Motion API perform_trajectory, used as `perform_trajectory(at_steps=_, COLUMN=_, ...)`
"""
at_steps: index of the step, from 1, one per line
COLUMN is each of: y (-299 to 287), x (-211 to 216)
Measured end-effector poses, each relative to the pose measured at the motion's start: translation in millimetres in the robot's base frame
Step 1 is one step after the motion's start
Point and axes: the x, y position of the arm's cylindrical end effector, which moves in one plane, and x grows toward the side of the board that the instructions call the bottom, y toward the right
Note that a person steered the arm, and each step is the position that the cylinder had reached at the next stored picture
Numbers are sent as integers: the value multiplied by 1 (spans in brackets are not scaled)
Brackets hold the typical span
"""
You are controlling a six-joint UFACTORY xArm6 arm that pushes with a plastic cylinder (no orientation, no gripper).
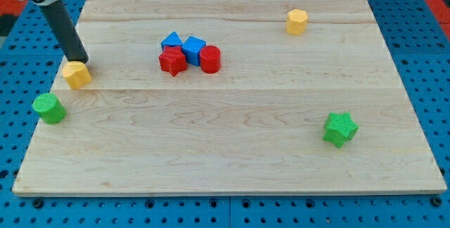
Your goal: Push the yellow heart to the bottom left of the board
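Yellow heart [77, 74] touching tool tip [81, 60]

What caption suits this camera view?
My tip touches the yellow heart block from above, near the wooden board's left edge.

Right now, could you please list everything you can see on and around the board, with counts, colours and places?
wooden board: one, pale wood, fills most of the view
blue pegboard surface: one, blue with holes, under and around the board
yellow heart: one, yellow, near the board's left edge, upper part
green cylinder: one, green, at the left edge, below the yellow heart
yellow hexagonal block: one, yellow, towards the view's top right
green star: one, green, towards the view's lower right
blue blocks: two, blue, side by side, top centre-left
red star: one, red, just below the blue blocks
red cylinder: one, red, right of the red star
my tip: one dark rod, its end at the yellow heart's upper edge
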Motion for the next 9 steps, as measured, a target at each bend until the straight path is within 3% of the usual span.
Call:
perform_trajectory(at_steps=5, y=-4, x=86)
perform_trajectory(at_steps=8, y=55, x=92)
perform_trajectory(at_steps=9, y=67, x=113)
